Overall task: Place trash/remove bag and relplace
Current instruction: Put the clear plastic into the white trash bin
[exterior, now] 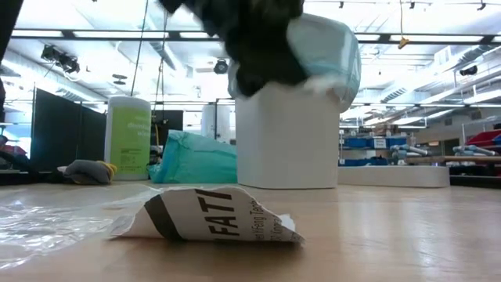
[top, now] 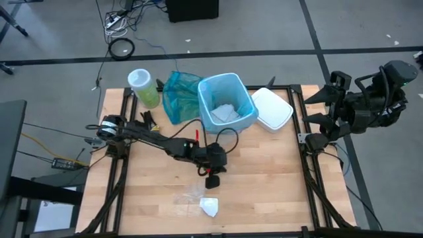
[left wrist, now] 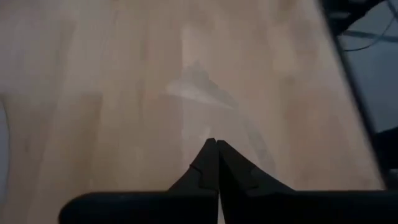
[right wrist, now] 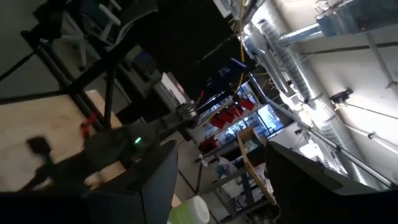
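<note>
The bag, a light blue liner (top: 213, 89), lines the white bin (top: 248, 121) at the table's far middle, with white paper (top: 225, 112) inside; in the low view the liner (exterior: 333, 55) folds over the bin (exterior: 290, 141). A crumpled white printed paper (top: 210, 207) (exterior: 211, 215) and a clear plastic scrap (top: 192, 193) (left wrist: 202, 90) lie on the table near the front. My left gripper (top: 213, 182) (left wrist: 215, 144) is shut on a thin piece of clear plastic above the table, just short of these scraps. My right gripper (right wrist: 217, 180) is open, off the table's right edge.
A teal-green plastic bag (top: 177, 96) and a green-labelled wipes tub (top: 144, 87) stand left of the bin. A white lid (top: 272, 108) lies to the bin's right. A sheet of clear plastic (exterior: 47, 219) lies at the near left in the low view.
</note>
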